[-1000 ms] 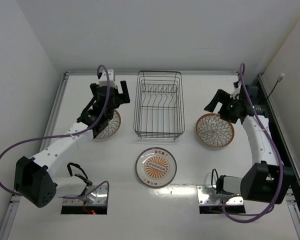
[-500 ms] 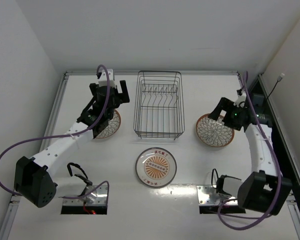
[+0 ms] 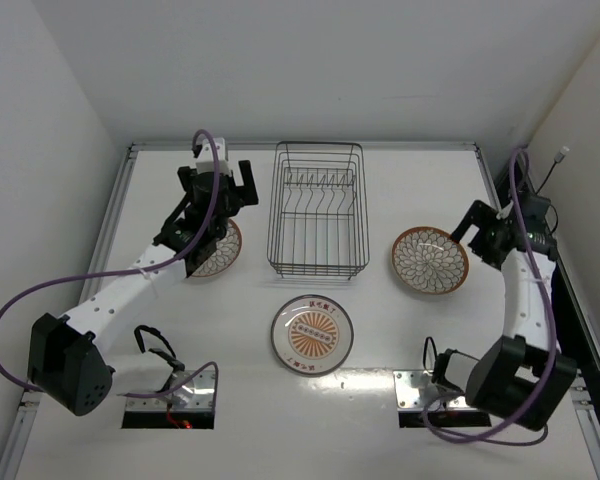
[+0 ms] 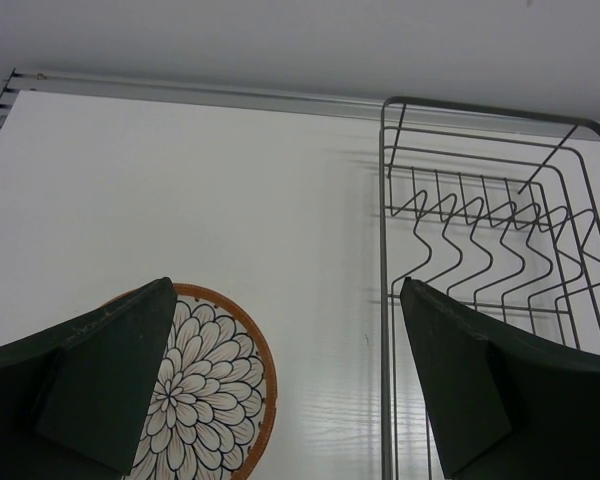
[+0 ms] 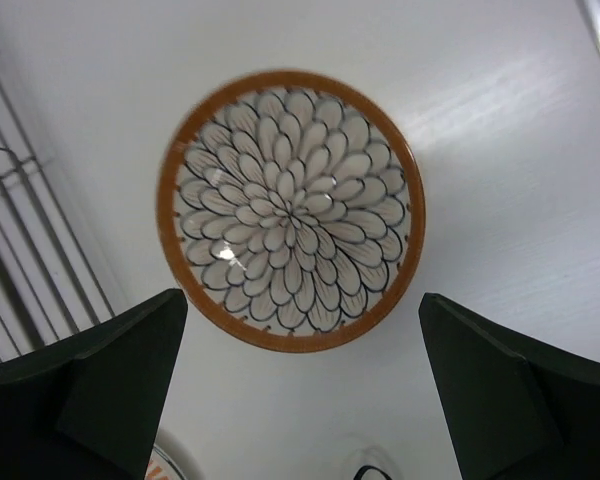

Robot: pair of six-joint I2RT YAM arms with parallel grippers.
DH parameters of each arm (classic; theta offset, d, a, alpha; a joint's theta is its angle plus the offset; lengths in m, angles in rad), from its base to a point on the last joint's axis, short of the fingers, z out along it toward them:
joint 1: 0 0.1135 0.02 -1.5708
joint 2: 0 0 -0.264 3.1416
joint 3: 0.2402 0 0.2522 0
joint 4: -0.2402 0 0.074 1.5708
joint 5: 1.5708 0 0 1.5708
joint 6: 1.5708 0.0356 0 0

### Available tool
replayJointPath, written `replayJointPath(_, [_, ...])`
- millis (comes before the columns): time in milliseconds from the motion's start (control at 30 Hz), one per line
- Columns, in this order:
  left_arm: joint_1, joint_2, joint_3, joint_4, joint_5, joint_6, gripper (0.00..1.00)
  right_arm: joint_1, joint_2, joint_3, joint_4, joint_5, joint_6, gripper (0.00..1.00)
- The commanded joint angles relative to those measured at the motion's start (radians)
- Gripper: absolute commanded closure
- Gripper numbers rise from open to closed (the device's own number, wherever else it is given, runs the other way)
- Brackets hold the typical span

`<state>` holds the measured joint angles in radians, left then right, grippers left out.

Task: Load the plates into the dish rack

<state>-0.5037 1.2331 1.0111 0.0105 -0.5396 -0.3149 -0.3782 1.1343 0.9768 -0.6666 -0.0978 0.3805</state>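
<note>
The right arm was moving over the worktop (image 3: 380, 330): all three plates lay flat on it, none in the dish rack (image 3: 317, 212) at the back middle. The left claw (image 4: 285, 300) hung wide open and empty by the far side of the left orange-rimmed plate (image 3: 223, 258), the rack just to its right. The right claw (image 5: 300, 298) gaped equally wide, holding nothing, at the right edge of the right orange-rimmed plate (image 3: 430, 260). The white sunburst plate (image 3: 312, 334) sat in front of the rack, apart from both claws
</note>
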Motion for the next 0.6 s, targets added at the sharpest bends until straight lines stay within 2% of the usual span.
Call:
replayJointPath(0, [-0.006,-0.047,0.011,0.059,-0.019,0.01,0.06,-0.115,0.05,-0.114,0.072,-0.234,0.029,0.0])
replayJointPath(33, [-0.006,-0.047,0.011,0.059,-0.019,0.01,0.06,-0.176,0.036,-0.168,0.096,-0.264,0.029,0.0])
replayJointPath(133, [-0.006,-0.047,0.011,0.068,-0.019,0.01,0.06,-0.252,0.041,-0.208,0.124,-0.281,0.041,0.0])
replayJointPath(233, [-0.006,-0.047,0.011,0.068,-0.019,0.01,0.06,-0.296,0.097,-0.237,0.133,-0.319,0.031,0.0])
replayJointPath(333, [-0.006,-0.047,0.011,0.077,-0.019,0.01,0.06,-0.341,0.157,-0.292,0.215,-0.39,0.031,0.0])
replayJointPath(467, [-0.006,-0.047,0.011,0.077,-0.01,0.01,0.06,-0.367,0.301,-0.343,0.31,-0.488,0.04,0.13])
replayJointPath(567, [-0.006,-0.047,0.011,0.077,-0.01,0.01,0.06,-0.39,0.407,-0.357,0.349,-0.557,0.022,0.14])
